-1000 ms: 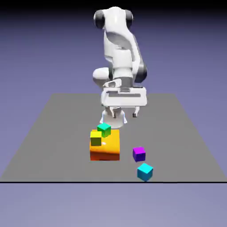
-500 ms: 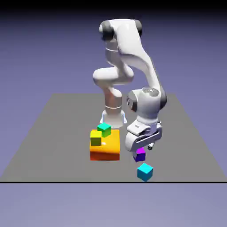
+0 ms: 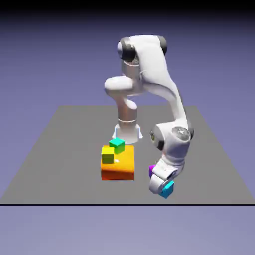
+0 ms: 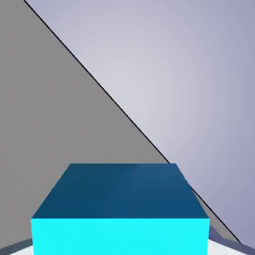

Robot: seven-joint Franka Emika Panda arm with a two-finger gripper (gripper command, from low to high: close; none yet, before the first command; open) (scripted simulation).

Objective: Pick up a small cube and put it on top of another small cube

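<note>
You will find nothing to read here: no lettering, label, brand or number on the cyan cube (image 4: 119,209), the orange block (image 3: 118,167) or the white arm (image 3: 159,94). Anything finer on the arm would probably be too small to make out.

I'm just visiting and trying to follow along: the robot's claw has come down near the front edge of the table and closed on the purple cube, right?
Not quite. The gripper is shut on the small cyan cube, not the purple one. The hand view shows the cyan cube filling the space between the fingertips. In the exterior view the purple cube sits just behind the hand. The rest is right: it is near the table's front edge.
</note>
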